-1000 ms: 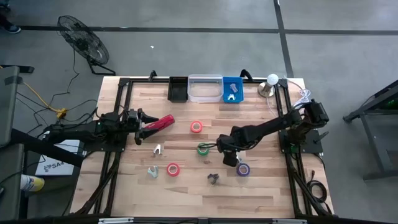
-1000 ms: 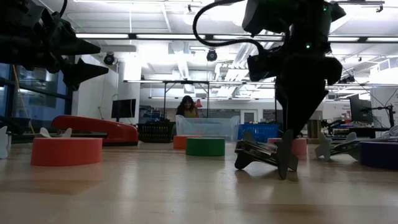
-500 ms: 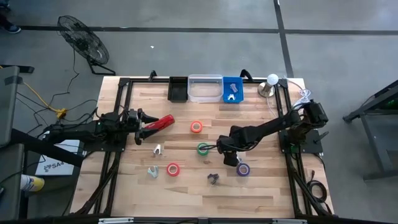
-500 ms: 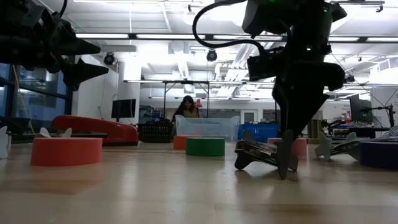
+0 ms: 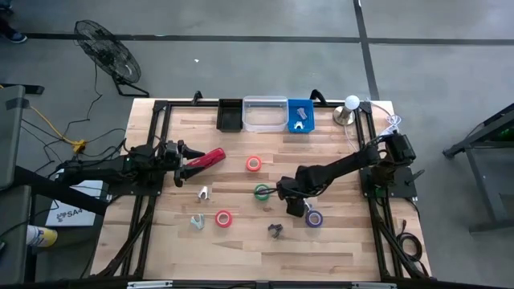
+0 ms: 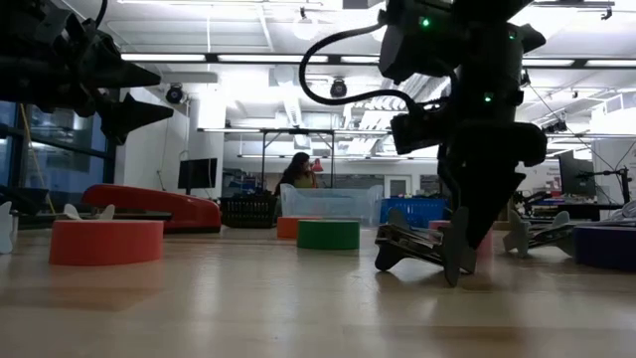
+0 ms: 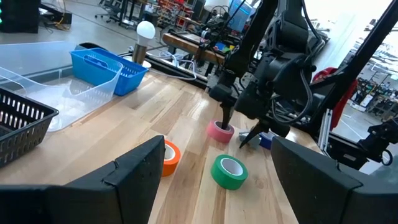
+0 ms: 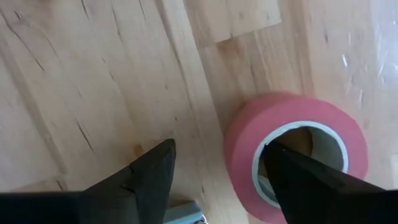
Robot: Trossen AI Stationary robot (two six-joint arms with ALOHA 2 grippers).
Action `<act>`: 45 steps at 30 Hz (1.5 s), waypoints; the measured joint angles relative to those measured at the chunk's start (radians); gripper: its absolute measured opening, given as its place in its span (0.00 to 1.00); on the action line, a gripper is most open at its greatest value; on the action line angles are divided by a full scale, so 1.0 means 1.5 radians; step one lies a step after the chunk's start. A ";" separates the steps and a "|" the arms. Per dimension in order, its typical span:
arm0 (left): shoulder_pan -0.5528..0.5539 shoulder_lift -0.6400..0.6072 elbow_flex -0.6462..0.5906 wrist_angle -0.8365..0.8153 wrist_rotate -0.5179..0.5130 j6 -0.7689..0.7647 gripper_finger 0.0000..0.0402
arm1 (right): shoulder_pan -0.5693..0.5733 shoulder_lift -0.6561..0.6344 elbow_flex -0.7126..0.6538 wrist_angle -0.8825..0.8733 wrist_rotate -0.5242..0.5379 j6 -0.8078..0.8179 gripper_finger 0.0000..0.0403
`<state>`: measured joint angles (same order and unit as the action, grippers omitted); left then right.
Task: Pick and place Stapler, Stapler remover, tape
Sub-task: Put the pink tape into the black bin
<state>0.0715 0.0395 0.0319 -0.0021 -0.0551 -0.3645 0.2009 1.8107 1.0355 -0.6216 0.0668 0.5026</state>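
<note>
My right gripper (image 5: 291, 204) points down over a pink tape roll (image 8: 249, 140) that lies flat mid-table. It is open, one finger (image 8: 298, 177) in the roll's core and the other (image 8: 149, 180) outside above bare wood. The left wrist view shows that finger dipping into the pink tape roll (image 7: 216, 132). The red stapler (image 5: 207, 159) lies on the table at the left. My left gripper (image 5: 183, 154) hovers open beside the stapler and above the table. A white staple remover (image 5: 204, 193) rests near the stapler, and a dark staple remover (image 5: 275, 230) sits toward the near edge. My right gripper comes at the pink roll from above, with the roll's wall (image 8: 239, 155) between its two fingers. The outer finger stands clear of the wall. I cannot tell whether the inner finger touches the core. The roll lies flat on the table.
Orange (image 5: 254, 164), green (image 5: 263, 192), red (image 5: 223, 217) and purple (image 5: 314, 217) tape rolls lie around the right gripper. A black basket (image 5: 230, 115), a clear tub (image 5: 265, 115) and a blue bin (image 5: 299, 112) line the far edge. A person sits in the room behind.
My right gripper has come down onto the pink tape roll and shifted slightly toward the table's left edge. The roll has stayed where it was.
</note>
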 joint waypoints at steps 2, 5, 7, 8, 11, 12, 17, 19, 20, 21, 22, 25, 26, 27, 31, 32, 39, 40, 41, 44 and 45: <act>0.000 0.000 0.000 0.000 0.000 0.000 0.72 | 0.003 0.000 0.000 0.001 0.002 0.014 0.53; 0.000 0.000 0.000 0.000 0.000 0.000 0.72 | 0.004 -0.001 0.000 0.001 0.000 0.043 0.44; 0.000 0.000 0.000 0.000 0.000 0.000 0.72 | 0.004 -0.001 0.000 0.001 0.001 0.060 0.36; 0.000 0.000 0.000 0.000 0.000 0.000 0.72 | 0.004 -0.001 0.000 0.002 0.001 0.067 0.32; 0.000 0.000 0.000 0.000 0.000 0.000 0.72 | 0.003 -0.001 -0.001 0.004 0.001 0.082 0.18; 0.000 0.000 0.000 0.000 0.000 0.000 0.72 | 0.003 -0.001 -0.001 0.006 0.001 0.084 0.14; 0.000 0.000 0.000 0.000 0.000 0.000 0.72 | -0.005 -0.005 -0.003 0.025 -0.025 0.084 0.08; 0.000 0.000 0.000 0.002 -0.004 0.001 0.72 | -0.010 -0.012 -0.004 0.054 -0.037 0.086 0.08; 0.000 0.000 0.000 0.004 -0.012 0.000 0.72 | -0.013 -0.018 -0.004 0.071 -0.042 0.087 0.08; 0.000 0.000 0.000 0.005 -0.022 0.000 0.72 | -0.015 -0.028 -0.004 0.083 -0.044 0.087 0.08; 0.000 0.000 0.000 0.005 -0.030 0.000 0.72 | -0.017 -0.041 -0.004 0.097 -0.043 0.086 0.08; 0.000 0.000 0.000 0.007 -0.042 0.000 0.72 | -0.021 -0.074 -0.003 0.167 -0.019 0.080 0.08; 0.000 0.000 0.000 0.007 -0.043 0.000 0.72 | -0.021 -0.089 -0.003 0.183 -0.001 0.076 0.08; 0.000 0.000 0.000 0.007 -0.043 0.000 0.72 | -0.021 -0.102 -0.003 0.201 0.012 0.068 0.08; 0.000 0.000 0.000 0.008 -0.043 -0.009 0.72 | -0.021 -0.151 -0.002 0.263 0.052 0.036 0.08; 0.000 0.000 0.000 0.008 -0.043 -0.018 0.72 | -0.021 -0.162 -0.002 0.276 0.060 0.028 0.08; 0.000 0.000 0.000 0.008 -0.044 -0.088 0.72 | -0.021 -0.216 -0.002 0.295 0.114 0.008 0.08; 0.000 0.000 0.000 0.007 -0.041 -0.102 0.72 | -0.021 -0.220 -0.002 0.303 0.116 0.004 0.08; 0.000 0.000 0.000 0.006 -0.034 -0.121 0.72 | -0.021 -0.224 -0.002 0.314 0.120 -0.004 0.08; 0.000 0.000 0.000 0.000 -0.022 -0.151 0.72 | -0.021 -0.231 -0.002 0.355 0.124 -0.024 0.08; 0.000 0.000 0.001 0.000 -0.022 -0.151 0.72 | -0.021 -0.231 -0.002 0.373 0.124 -0.032 0.08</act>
<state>0.0711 0.0395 0.0326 -0.0024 -0.0875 -0.5910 0.1699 1.4639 1.0328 -0.0623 0.2525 0.4553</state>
